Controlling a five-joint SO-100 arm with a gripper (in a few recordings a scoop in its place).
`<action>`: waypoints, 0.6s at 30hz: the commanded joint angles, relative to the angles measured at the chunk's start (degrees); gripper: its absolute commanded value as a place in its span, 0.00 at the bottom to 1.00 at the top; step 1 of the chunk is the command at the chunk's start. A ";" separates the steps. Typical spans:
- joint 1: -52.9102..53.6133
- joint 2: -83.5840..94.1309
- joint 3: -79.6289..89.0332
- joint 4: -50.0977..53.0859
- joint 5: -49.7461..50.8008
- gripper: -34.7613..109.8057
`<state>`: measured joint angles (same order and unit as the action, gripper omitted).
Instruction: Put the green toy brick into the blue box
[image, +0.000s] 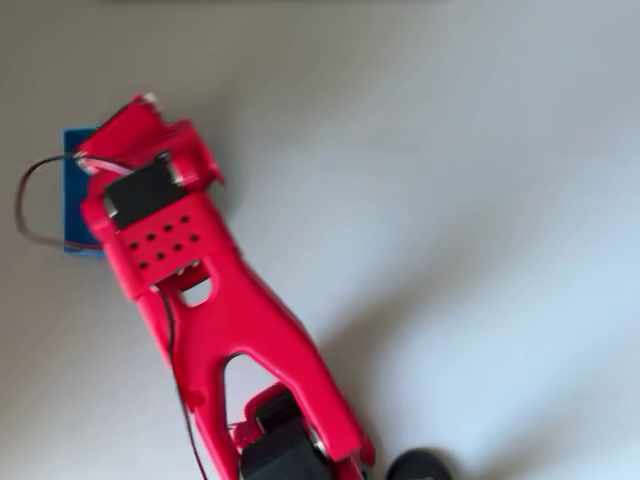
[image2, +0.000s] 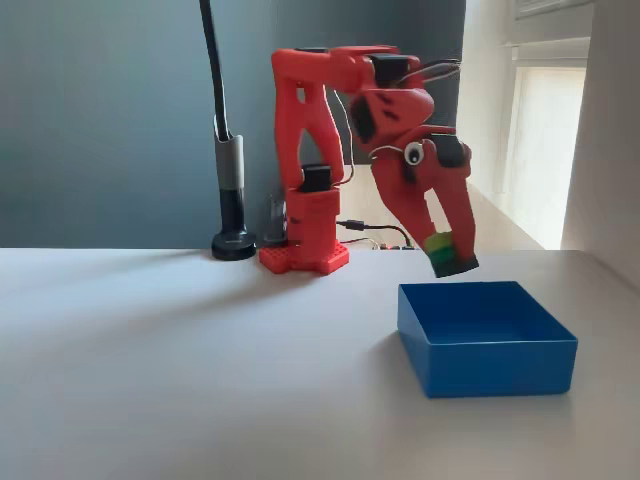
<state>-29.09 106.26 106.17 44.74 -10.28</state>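
**Holding the brick above the box**

Clamped between the two red fingers, the green toy brick (image2: 449, 251) is seen in the fixed view, hanging in the air just above the back rim of the blue box (image2: 487, 352). It is tilted slightly, its lime top partly covered by the fingertips and its darker green side turned toward the camera. No contact between brick and box is visible; a gap of pale background is seen between them.

The gripper (image2: 446, 243) is closed on the brick, with the fingers pointed downward and only as far apart as the brick is wide. Above the box, the red arm (image2: 305, 150) is folded forward from its base (image2: 304, 255), which is bolted at the far side of the box on the same tabletop.

In the overhead view, most of the box (image: 75, 160) is covered by the arm (image: 190, 280); only a blue strip is shown at the arm's left edge. The brick cannot be made out there.

The box is set on a plain white table (image2: 180, 380). Behind the box, a dark grey wall (image2: 110, 110) is seen, with a black gooseneck stand (image2: 230, 190) left of the arm's base and a bright window (image2: 545, 140) to the right.
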 joint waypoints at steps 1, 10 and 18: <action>-4.04 0.79 -0.35 -0.09 0.70 0.24; -6.50 0.79 8.26 -4.04 1.85 0.24; -6.42 0.79 8.00 -3.96 4.13 0.36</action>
<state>-34.45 106.17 115.05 40.87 -6.24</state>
